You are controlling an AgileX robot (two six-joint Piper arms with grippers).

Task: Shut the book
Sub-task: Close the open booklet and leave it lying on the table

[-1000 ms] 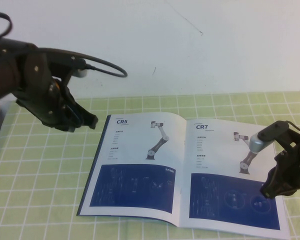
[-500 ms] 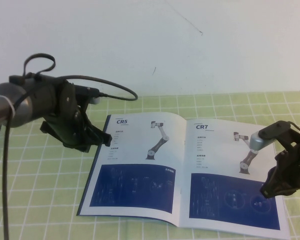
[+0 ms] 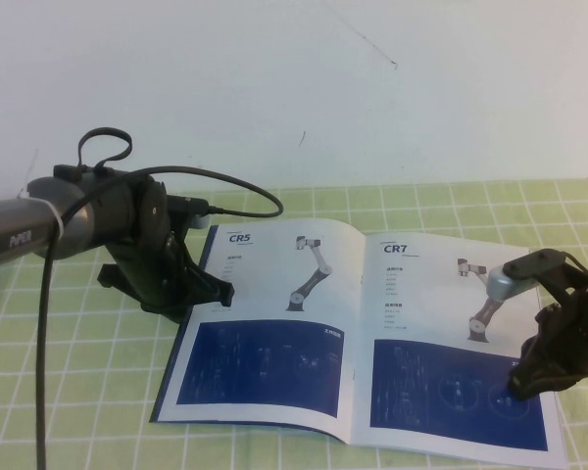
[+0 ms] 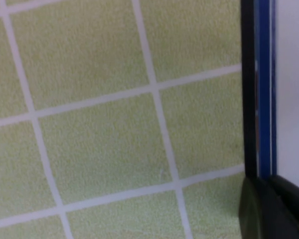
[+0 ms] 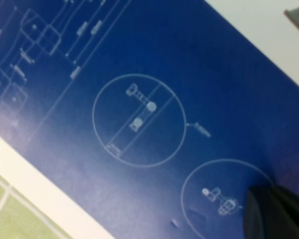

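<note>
Plainly, the book (image 3: 358, 333) is not closed yet: it lies wide open and flat on the table (image 3: 78, 392), which is covered in green checks, with both pages facing up.

The left end effector (image 3: 216, 290) sits low at the outer edge of the left-hand page (image 3: 265, 323), toward that page's far corner. The left wrist view shows a dark part of it right beside the book's thin blue edge, at table level. That placement reads as an attempt to get under the cover so the left half can be lifted and folded over the spine. Whether this end effector is apart or together cannot be told.

The right end effector (image 3: 522, 389) is down on the right-hand page (image 3: 451, 333), on the blue drawing panel near its outer lower corner. It seems to be touching the paper. It is probably there as a weight, pinning the book so it does not slide across the table when the other side is pushed or raised. Its state cannot be told either.

The next move calls for care. The edge is thin, so the left end effector could skate over it or shove the whole book sideways instead of lifting the half.
</note>
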